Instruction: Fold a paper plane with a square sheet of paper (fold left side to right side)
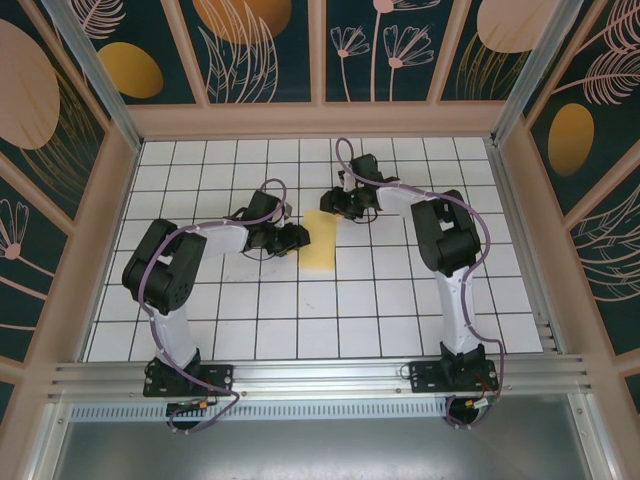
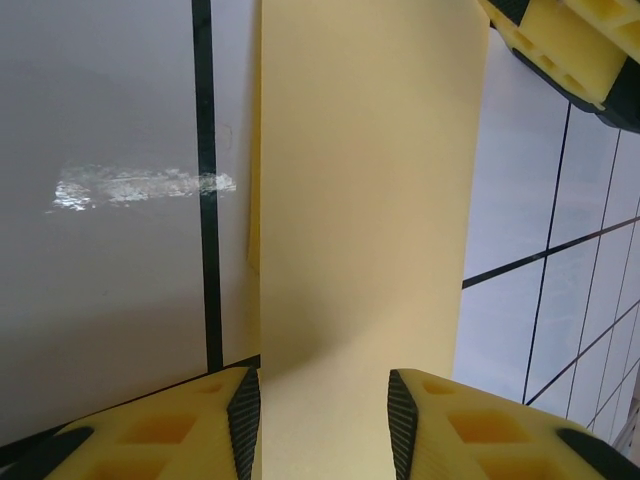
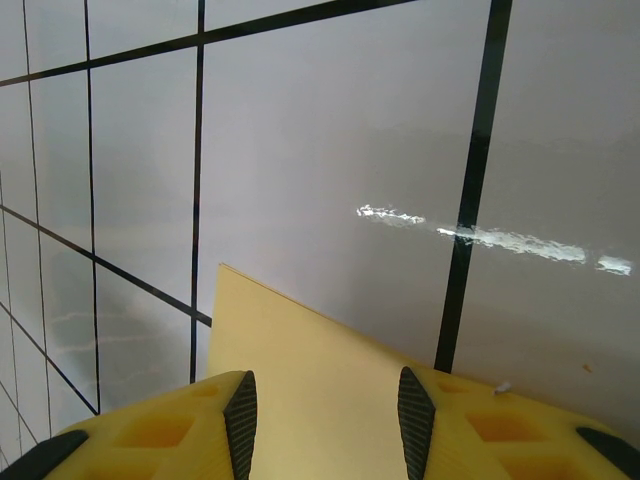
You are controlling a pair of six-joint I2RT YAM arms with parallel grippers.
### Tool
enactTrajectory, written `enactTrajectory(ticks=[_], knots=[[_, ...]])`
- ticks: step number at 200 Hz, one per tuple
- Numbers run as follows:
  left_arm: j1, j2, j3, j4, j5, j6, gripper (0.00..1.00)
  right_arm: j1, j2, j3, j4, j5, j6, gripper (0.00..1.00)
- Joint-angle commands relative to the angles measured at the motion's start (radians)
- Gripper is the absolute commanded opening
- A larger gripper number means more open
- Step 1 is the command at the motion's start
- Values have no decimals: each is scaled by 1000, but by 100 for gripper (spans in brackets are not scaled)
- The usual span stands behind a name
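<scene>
Top external shows the sheet of paper (image 1: 320, 245) flat on the table (image 1: 400, 300); we find left gripper (image 2: 325, 392) and right gripper (image 3: 325, 395) half-parted over it.

Plain pale-yellow sheet of paper (image 1: 320, 240) showing as a narrow rectangle, lying flat near the middle of the white gridded worktop (image 1: 300, 320), long sides running near-to-far, staying well apart from every edge

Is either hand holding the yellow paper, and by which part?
Nothing looks gripped: folded yellow paper sheet lies flat; left hand and right hand open at its edges.
</scene>
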Motion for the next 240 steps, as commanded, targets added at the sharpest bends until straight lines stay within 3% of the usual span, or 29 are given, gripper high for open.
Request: enactTrajectory(ticks=[1,24,95,141,157,191,240], knots=[[2,16,-14,18,19,0,42,9,66,4,-12,-9,-12,45],[2,14,-14,15,16,2,41,9,66,6,-10,-13,-12,45],[1,-13,-14,4,-9,0,21,5,54,5,1,-9,-27,47],[-2,-26,-47,14,-6,-12,6,-9,-57,-54,38,64,-95,60],[-8,-37,-49,20,-3,-24,5,-7,-162,-147,88,131,-141,65],[-20,-56,-52,35,14,-79,4,33,-458,-463,244,275,-236,65],[-42,-79,-46,35,28,-134,3,342,-760,-840,420,602,-370,65]])
